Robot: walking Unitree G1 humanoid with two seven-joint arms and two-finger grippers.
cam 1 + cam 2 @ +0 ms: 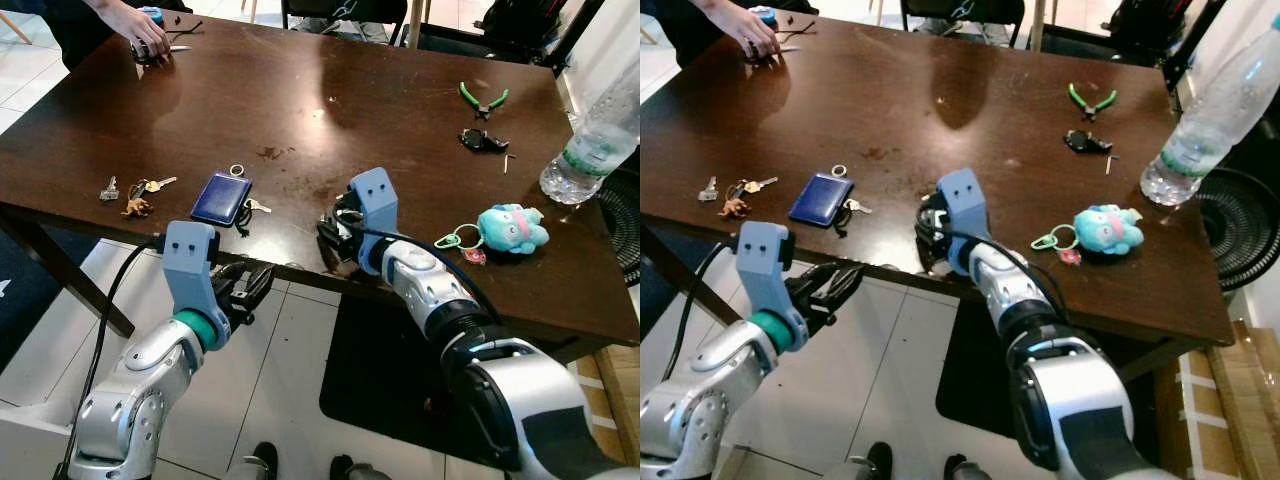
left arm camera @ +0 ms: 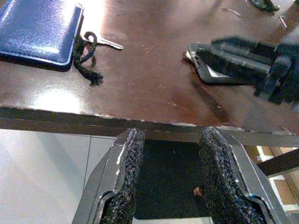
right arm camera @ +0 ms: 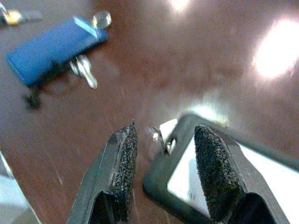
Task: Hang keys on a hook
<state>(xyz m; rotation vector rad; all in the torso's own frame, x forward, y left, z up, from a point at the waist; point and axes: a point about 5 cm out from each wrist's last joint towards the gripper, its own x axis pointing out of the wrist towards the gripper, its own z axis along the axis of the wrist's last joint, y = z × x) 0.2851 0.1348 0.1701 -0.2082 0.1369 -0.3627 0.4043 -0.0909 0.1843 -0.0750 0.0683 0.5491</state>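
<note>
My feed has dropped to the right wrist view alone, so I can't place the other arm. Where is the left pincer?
Observer: The left pincer hangs open short of the near edge of the table, just in front of the blue key pouch.
Operator: Are there any keys other than those at the pouch?
Observer: A turquoise plush keychain on a green ring lies on the table to the right of your right pincer.
Operator: Is anyone close by?
Observer: A person's hand is on some small things at the table's far left corner.
</note>
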